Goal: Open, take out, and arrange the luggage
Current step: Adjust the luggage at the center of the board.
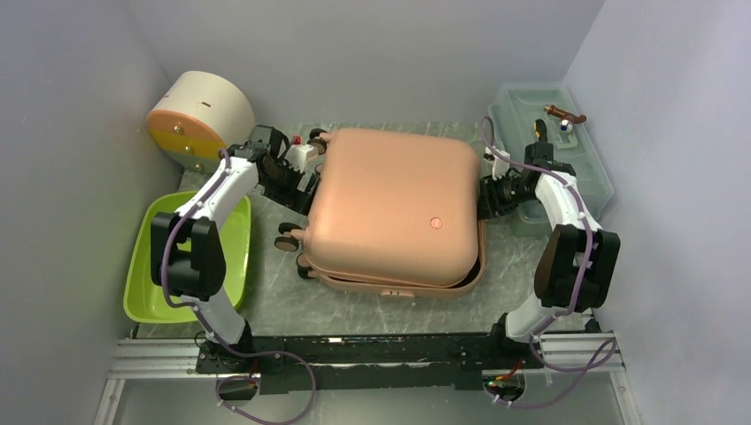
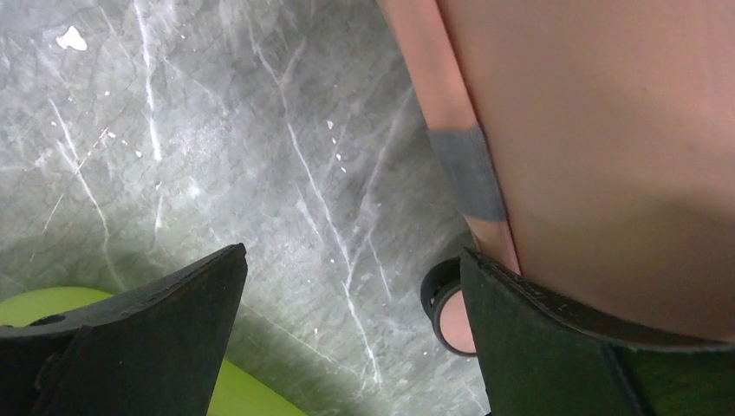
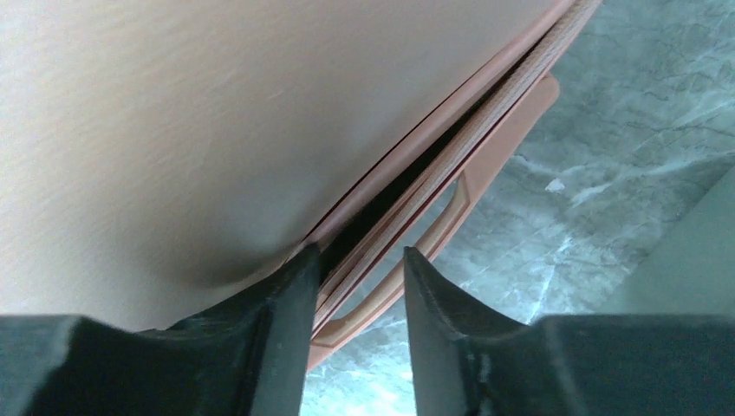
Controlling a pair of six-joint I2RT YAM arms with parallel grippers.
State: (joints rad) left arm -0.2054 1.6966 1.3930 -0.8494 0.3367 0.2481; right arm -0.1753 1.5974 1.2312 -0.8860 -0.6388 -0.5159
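The luggage (image 1: 390,204), a salmon-pink hard-shell suitcase, lies flat in the middle of the table with its lid slightly ajar; a dark gap shows along its right edge. My left gripper (image 1: 297,181) is at its left side by the wheels, open wide (image 2: 354,251) with only table between the fingers; the right finger rests against the shell (image 2: 607,130) beside a wheel (image 2: 451,316). My right gripper (image 1: 487,197) is at the right edge. Its jaws (image 3: 357,251) stand narrowed, one finger at the seam under the lid (image 3: 173,113), the lower rim and side handle (image 3: 433,234) between them, the other finger apart.
A lime-green tray (image 1: 235,239) sits at the left under the left arm. A cream half-round box (image 1: 199,115) with orange-yellow drawers stands at the back left. A translucent toolbox (image 1: 584,168) holding small items sits at the back right, close behind the right arm. Walls enclose three sides.
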